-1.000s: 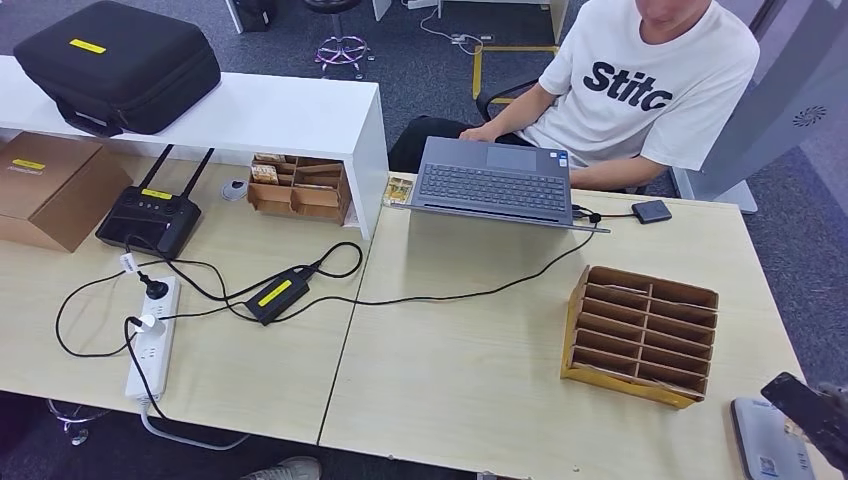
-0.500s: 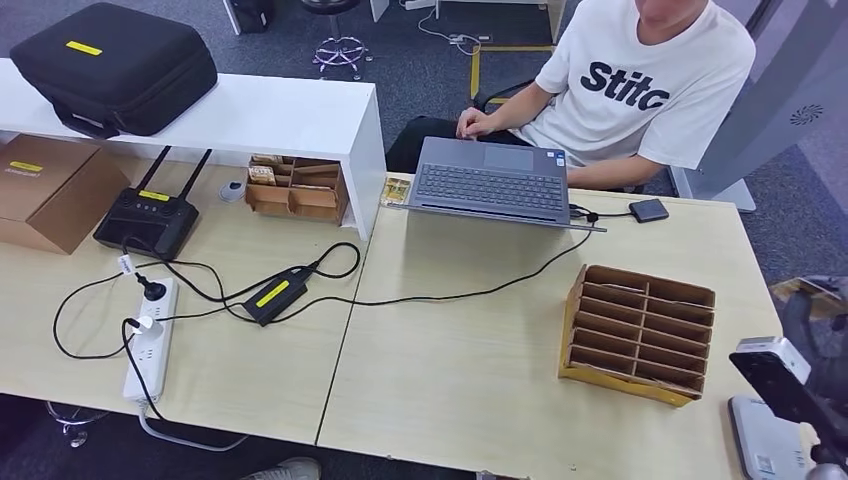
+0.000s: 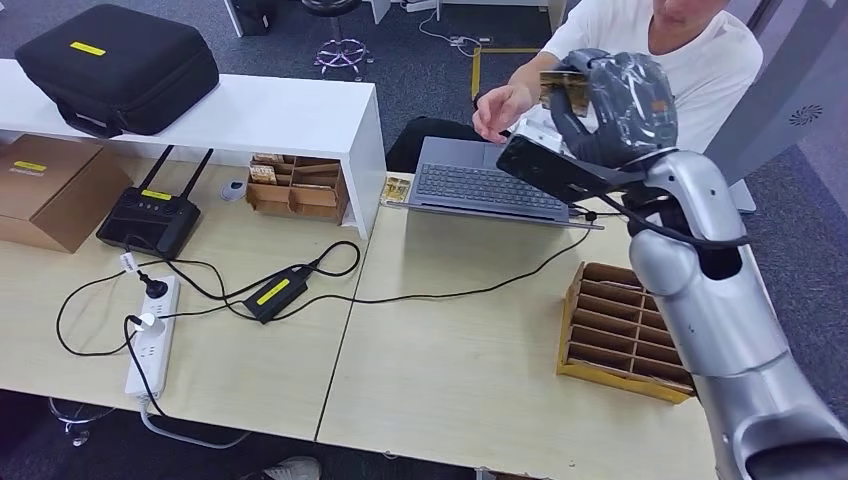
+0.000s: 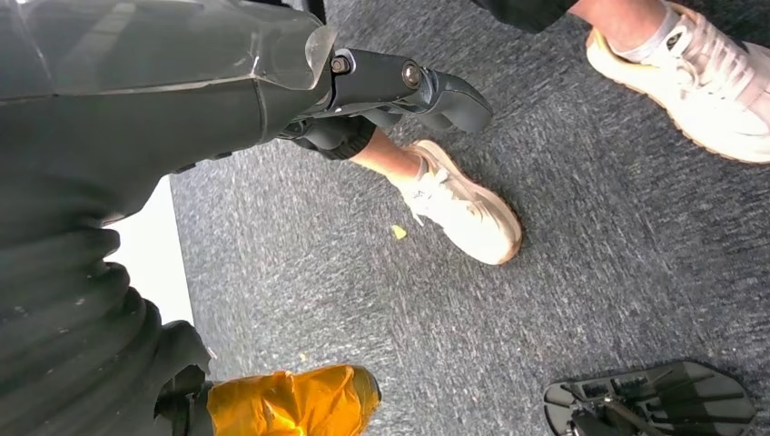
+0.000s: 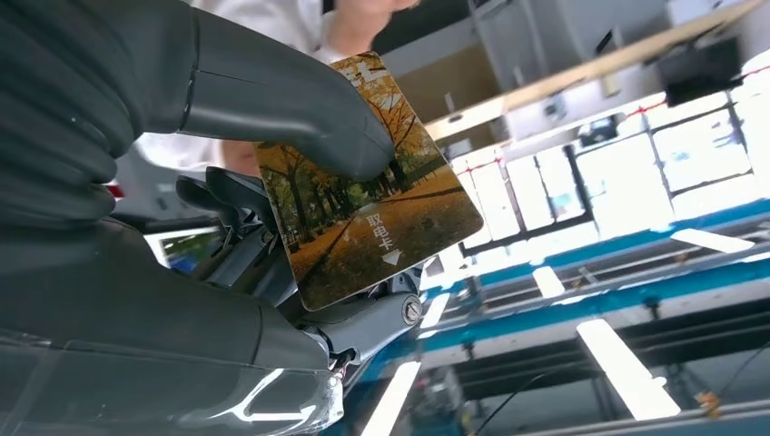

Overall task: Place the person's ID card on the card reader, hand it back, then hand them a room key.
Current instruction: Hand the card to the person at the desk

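I see my right hand point(image 3: 615, 105) raised at about one o'clock above the laptop point(image 3: 490, 187), its thumb and fingers pinching a room key card point(image 5: 368, 182) printed with autumn trees. The person's hand point(image 3: 497, 108) is stretched out just beside it at nine o'clock, not plainly touching the card. My left hand point(image 4: 136, 118) hangs over the grey carpet point(image 4: 508, 300), fingers curled in on nothing.

We see room key card point(image 5: 377, 213), autumn-tree photo with white characters on face, pinched under thumb of right hand point(image 3: 612, 105), raised above laptop toward person's hand point(image 3: 497, 108), tilted.
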Controlling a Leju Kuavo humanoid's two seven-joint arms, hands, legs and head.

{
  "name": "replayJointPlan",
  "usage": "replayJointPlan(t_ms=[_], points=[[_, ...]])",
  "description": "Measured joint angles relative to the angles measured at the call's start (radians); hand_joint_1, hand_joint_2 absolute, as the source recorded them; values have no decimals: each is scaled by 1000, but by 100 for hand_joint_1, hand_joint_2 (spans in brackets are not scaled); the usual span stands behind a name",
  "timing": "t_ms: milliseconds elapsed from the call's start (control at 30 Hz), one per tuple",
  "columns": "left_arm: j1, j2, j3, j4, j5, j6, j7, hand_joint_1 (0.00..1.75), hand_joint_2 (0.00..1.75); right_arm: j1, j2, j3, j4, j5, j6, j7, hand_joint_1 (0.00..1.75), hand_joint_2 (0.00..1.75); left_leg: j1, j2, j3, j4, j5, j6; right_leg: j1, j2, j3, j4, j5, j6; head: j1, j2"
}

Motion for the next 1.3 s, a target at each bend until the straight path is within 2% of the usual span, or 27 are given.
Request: replayJointPlan(t_ms=[100, 233, 500, 533, 633, 667, 833, 1033, 1167, 1300], points=[[-5, 0, -4, 0, -17, -6, 0, 0, 175, -89, 79, 91, 117, -12, 13, 20, 175, 175, 1, 0, 0, 0, 0, 0, 1, -1, 0, 0, 0, 0, 0, 0], [-10, -1, -9, 0, -31, -11, 0, 0, 175, -155, 158, 166, 254, -11, 24, 35, 175, 175, 1, -1, -1, 0, 0, 0, 2, -1, -1, 0, 0, 0, 0, 0], [-13, -4, -17, 0, -50, -16, 3, 0, 175, -212, 236, 298, 473, 91, 66, 68, 175, 175, 0, -2, -2, 0, 0, 0, 1, -2, -1, -1, 0, -1, 0, 0], [-13, -4, -17, 0, -53, -16, 4, 0, 175, -215, 241, 312, 497, 101, 66, 70, 156, 175, 0, -2, -2, 0, 0, 0, 1, -2, -1, -1, 0, -1, 0, 0], [-14, -6, -17, 0, -59, -17, 4, 0, 175, -216, 252, 345, 555, 117, 66, 72, 25, 175, 0, -2, -2, 0, 0, 0, 1, -2, -1, -1, 0, -1, 0, 0], [-14, -6, -17, 0, -61, -18, 4, 0, 175, -217, 255, 353, 573, 120, 71, 71, 0, 175, 0, -2, -2, 0, 0, 0, 1, -2, -1, -1, 0, -1, 0, 0], [-16, -7, -17, 0, -67, -18, 5, 0, 175, -219, 274, 394, 652, 123, 118, 51, 0, 175, 0, -2, -2, 0, 0, 0, 1, -2, -1, -1, 0, -1, 0, 0], [-10, -7, -17, 0, -60, -17, 4, 0, 175, -216, 270, 402, 659, 51, 95, -2, 0, 175, 0, -2, -2, 0, 0, 0, 1, -2, -2, -1, 0, -1, 0, 0], [1, -6, -15, 0, -55, -15, -4, 0, 175, -197, 217, 386, 574, 5, 50, -26, 0, 175, 0, -2, -2, 0, 0, 0, 1, -2, -2, -2, 0, -1, 0, 0], [8, -6, -9, 0, -48, -9, -15, 0, 175, -155, 131, 345, 447, -25, -2, -51, 0, 175, 0, -4, -3, 1, 0, 0, 1, -4, -1, -4, 1, 0, 0, 0]])
